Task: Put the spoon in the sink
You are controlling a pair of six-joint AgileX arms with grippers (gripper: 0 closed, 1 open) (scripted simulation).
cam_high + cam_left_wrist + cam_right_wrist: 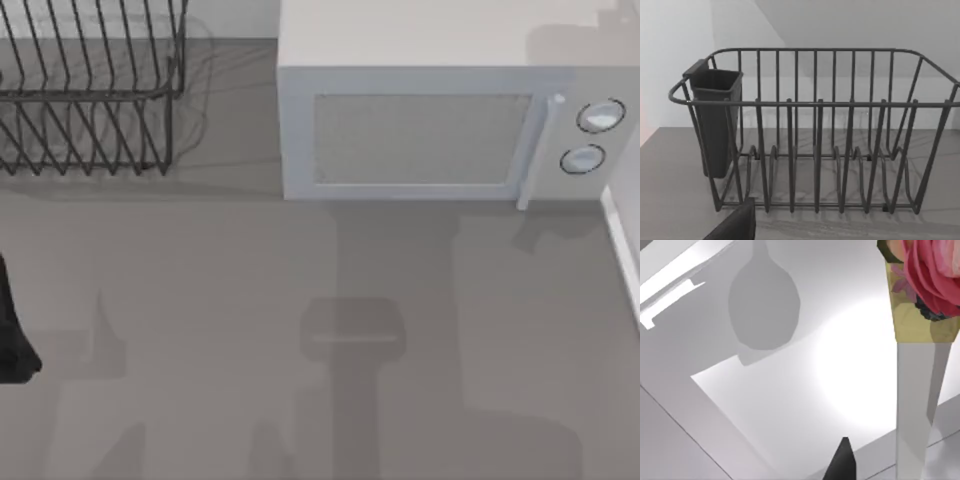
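Wire dish rack (90,90) with boxy plastic cutlery cup (715,120), smooth white microwave (440,110), left tool (15,330) at table's left edge, its opening unclear

My top camera looks down at a slant on the grey table (200,300), taking in the wire dish rack (90,100) at its far left and the microwave (440,120) along the back. My left wrist camera faces that same dish rack (815,130) side-on and close, low near the tabletop. My right wrist camera sits near pale, brightly lit surfaces (805,390) I cannot place in the top view.
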